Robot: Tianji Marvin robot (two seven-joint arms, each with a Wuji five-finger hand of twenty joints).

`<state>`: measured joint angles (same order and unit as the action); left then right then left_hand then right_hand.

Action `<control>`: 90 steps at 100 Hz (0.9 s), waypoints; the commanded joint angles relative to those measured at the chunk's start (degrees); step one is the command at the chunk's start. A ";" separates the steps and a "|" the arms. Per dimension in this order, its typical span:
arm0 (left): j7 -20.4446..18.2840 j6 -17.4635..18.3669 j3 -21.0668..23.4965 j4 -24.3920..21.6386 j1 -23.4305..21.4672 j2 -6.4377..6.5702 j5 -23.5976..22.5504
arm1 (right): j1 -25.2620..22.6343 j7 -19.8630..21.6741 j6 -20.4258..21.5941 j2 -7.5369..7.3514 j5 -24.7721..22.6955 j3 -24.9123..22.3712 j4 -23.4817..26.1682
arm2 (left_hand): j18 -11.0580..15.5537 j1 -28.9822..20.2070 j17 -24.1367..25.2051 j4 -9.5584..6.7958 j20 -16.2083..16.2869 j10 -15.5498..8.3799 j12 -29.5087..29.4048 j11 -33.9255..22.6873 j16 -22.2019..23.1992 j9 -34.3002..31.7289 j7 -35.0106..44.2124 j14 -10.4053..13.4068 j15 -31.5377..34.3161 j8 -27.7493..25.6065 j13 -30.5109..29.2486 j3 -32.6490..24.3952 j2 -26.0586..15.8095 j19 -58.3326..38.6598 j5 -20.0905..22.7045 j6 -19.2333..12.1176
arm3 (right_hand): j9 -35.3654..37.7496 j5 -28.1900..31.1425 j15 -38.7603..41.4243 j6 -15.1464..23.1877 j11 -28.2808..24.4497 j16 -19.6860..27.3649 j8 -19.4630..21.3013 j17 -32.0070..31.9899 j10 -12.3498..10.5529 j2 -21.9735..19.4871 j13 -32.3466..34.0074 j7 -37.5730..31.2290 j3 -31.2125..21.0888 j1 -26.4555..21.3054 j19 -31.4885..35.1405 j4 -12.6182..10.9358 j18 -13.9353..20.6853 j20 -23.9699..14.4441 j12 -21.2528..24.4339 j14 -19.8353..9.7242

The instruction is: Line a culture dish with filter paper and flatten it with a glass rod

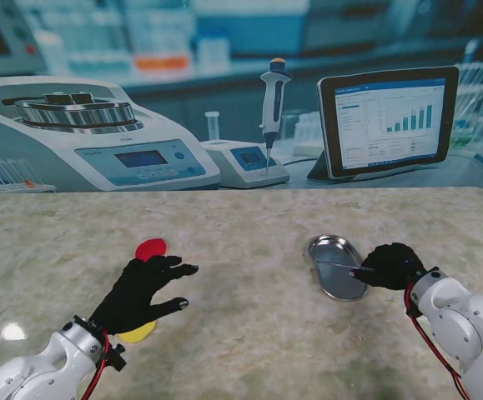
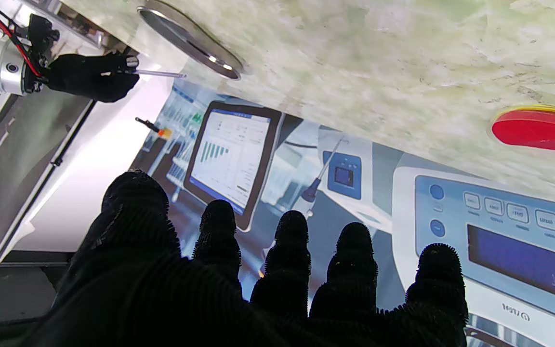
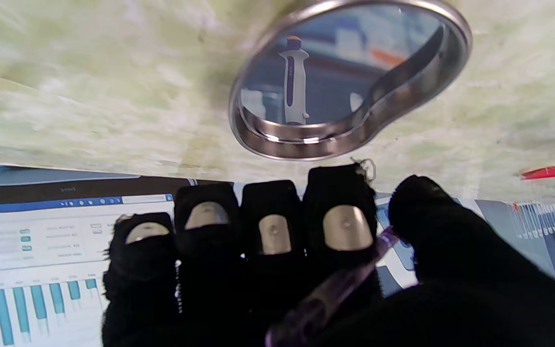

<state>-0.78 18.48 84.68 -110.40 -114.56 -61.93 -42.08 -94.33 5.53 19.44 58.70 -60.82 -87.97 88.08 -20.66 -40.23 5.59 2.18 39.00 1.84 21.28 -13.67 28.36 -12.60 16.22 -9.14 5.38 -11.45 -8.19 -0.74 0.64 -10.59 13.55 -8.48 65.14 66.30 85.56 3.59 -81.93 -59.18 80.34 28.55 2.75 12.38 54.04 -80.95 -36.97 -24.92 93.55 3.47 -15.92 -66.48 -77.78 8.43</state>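
Observation:
A shiny metal culture dish (image 1: pixel 323 241) lies on the table to my right, with nothing in it. My right hand (image 1: pixel 391 266) is at the dish's right edge, shut on a thin glass rod (image 1: pixel 338 265) whose tip reaches out over the dish. The right wrist view shows the dish (image 3: pixel 306 153) just beyond my curled fingers (image 3: pixel 347 226), with the rod (image 3: pixel 335 289) pinched between thumb and forefinger. On my left, a red round sheet (image 1: pixel 150 247) lies just beyond my left hand (image 1: pixel 145 292), which is open with fingers spread. A yellow round sheet (image 1: pixel 138 333) shows partly under its wrist.
A printed lab backdrop (image 1: pixel 241 108) stands along the far edge of the marbled table (image 1: pixel 249 333). In the left wrist view the red sheet (image 2: pixel 537 127) has a yellow edge behind it, and the dish (image 2: pixel 195 48) and right hand (image 2: pixel 89 77) are far off.

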 commanded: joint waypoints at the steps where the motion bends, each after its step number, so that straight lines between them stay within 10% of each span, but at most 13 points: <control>1: 0.12 0.05 -0.05 0.03 -0.24 -0.12 0.02 | -0.50 0.64 -0.48 -0.34 -0.36 -0.08 -1.25 | 1.62 0.38 0.95 -2.11 -1.60 -2.40 -0.97 0.66 -0.82 1.59 -0.80 1.90 -0.89 0.49 1.85 1.25 -2.21 2.81 -0.76 -1.82 | 0.19 1.00 2.54 0.75 -2.45 -0.11 0.24 0.31 -1.07 -2.58 1.42 -3.33 -1.05 1.58 4.52 -0.21 1.06 0.20 -0.69 -0.71; 90: 0.71 -0.06 0.02 0.00 -0.49 -0.18 -0.61 | -0.09 0.27 -0.25 -1.39 -4.50 -0.33 -7.72 | 1.69 0.39 0.91 -2.11 -2.05 -2.45 -0.87 0.45 -0.95 1.49 -0.38 1.99 -0.90 0.32 1.86 1.26 -2.22 2.77 -0.91 -2.05 | -0.80 -0.45 1.70 2.78 -2.03 0.15 -0.17 0.13 -2.24 -2.50 0.55 -3.62 -0.59 2.60 4.11 -0.27 2.48 1.16 -0.17 -1.84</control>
<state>-0.12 18.44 84.69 -110.37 -114.72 -62.01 -42.53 -94.33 5.92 18.82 57.44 -64.81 -88.67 81.08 -20.63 -40.23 5.59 2.18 38.85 1.44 21.27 -13.67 28.31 -12.60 16.22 -9.14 5.38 -11.45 -8.18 -0.73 0.63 -10.50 13.55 -8.95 64.85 66.18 85.56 5.10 -81.94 -59.18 80.27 28.58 1.88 12.36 54.04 -81.42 -37.00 -23.74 93.55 3.47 -14.24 -65.70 -77.77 7.47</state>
